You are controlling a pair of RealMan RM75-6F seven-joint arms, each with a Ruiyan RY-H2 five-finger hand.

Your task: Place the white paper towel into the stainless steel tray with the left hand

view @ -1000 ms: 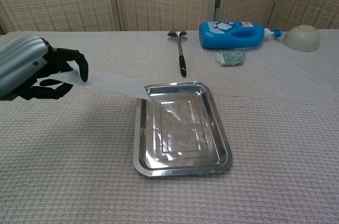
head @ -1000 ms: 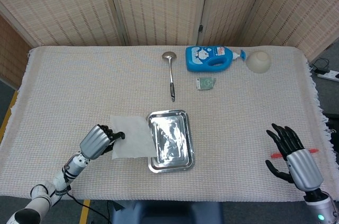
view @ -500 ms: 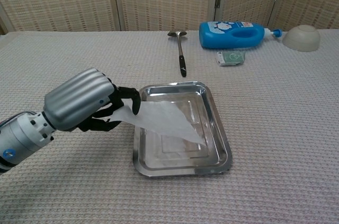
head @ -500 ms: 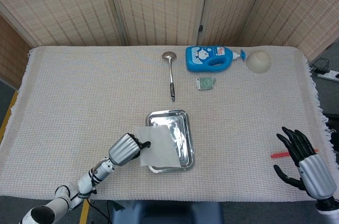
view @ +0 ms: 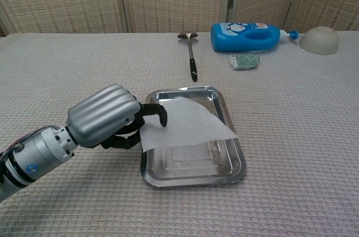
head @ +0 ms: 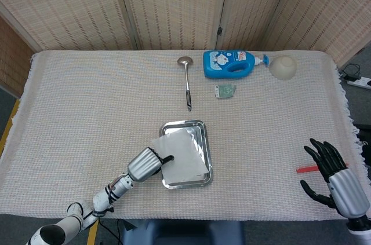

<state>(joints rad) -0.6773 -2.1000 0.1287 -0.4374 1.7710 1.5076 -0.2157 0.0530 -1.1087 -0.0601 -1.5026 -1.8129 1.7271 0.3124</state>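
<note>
Because the left hand (view: 109,118) pinches the white paper towel (view: 182,125) by its near-left edge, the sheet hangs spread over the stainless steel tray (view: 235,161), presumably for release there, while the right hand (head: 333,175) idles empty, fingers apart.

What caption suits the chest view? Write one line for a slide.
Left hand holds white paper towel over stainless steel tray.
</note>
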